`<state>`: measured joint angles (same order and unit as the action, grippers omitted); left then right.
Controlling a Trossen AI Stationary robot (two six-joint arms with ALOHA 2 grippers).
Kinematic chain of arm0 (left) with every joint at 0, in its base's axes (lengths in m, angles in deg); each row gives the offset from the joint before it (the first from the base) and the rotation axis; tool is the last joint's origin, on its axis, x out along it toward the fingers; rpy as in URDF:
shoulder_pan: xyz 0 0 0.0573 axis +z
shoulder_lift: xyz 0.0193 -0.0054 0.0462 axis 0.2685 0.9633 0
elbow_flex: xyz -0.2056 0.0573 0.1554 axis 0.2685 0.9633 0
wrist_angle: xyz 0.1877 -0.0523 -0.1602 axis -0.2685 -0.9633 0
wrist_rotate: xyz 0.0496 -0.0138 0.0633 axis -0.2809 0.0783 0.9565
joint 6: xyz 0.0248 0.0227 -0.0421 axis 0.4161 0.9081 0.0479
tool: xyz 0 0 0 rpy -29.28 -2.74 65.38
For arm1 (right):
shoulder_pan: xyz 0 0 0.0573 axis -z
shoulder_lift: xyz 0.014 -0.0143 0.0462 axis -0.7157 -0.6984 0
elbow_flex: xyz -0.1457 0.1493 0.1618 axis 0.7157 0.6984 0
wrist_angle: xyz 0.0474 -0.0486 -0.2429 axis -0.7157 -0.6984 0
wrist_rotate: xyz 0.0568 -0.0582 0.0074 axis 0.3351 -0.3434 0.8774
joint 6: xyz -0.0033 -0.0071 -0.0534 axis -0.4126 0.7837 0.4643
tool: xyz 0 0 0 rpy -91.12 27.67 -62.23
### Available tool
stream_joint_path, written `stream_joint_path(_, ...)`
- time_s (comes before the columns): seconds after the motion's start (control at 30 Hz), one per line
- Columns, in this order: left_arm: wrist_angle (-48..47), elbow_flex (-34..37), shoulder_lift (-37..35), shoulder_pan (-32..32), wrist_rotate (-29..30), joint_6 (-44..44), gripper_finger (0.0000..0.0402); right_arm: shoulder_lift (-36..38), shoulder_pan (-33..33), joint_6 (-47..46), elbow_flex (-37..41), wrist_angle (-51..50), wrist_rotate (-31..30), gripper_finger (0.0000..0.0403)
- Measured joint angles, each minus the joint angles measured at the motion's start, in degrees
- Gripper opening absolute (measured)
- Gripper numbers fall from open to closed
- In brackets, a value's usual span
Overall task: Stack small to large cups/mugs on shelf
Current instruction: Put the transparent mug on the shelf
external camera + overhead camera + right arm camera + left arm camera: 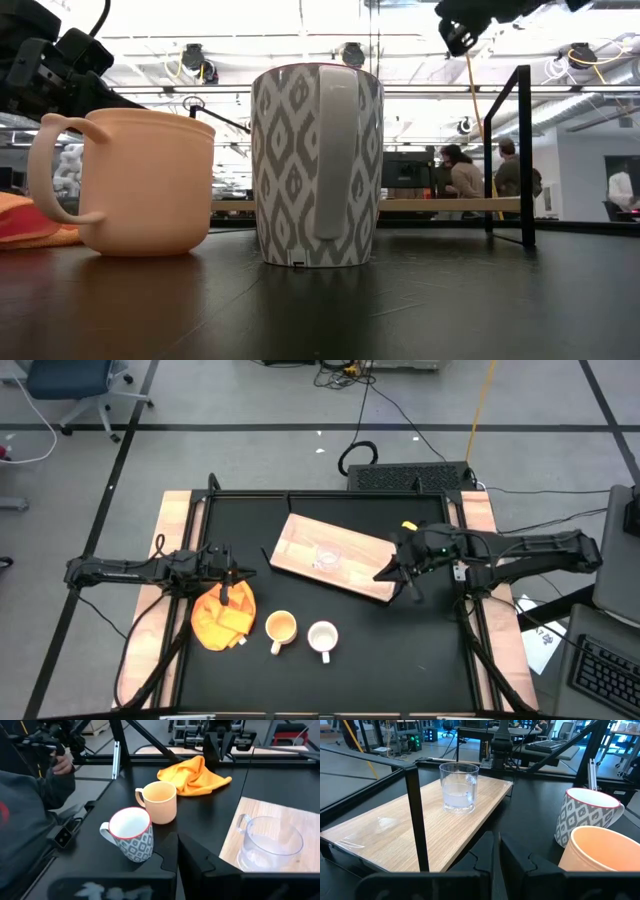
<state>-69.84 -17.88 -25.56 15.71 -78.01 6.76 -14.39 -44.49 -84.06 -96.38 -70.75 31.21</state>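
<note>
1. Centrally placed on the black tabletop: rectangular light-wood shelf on black metal legs, standing at a slant.
2. Standing upright on that shelf, near its middle: clear glass cup with a handle, empty.
3. Set side by side on the bare tabletop near the front edge, well apart from the shelf: yellow-orange handled mug and white handled mug with a grey diamond pattern and red rim, both upright, openings up, close together but not touching.
4. Crumpled just beside the yellow-orange mug, on its left: orange-yellow cloth.
5. Poised over the cloth's upper edge: left gripper, fingers pressed almost together, nothing pinched between them.
6. Hanging above the tabletop just off the shelf's right end: right gripper, fingers pressed fully together, holding nothing.
7. Seen across the table in the low view, far off in the room: two people seated at a desk.
</note>
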Motion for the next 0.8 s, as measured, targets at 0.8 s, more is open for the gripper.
stream_joint_path(0.8,0.0,0.0,0.0,0.0,0.0,1.0,0.0031,20.5,-4.9,-1.4,20.0,13.7,0.2,0.0)
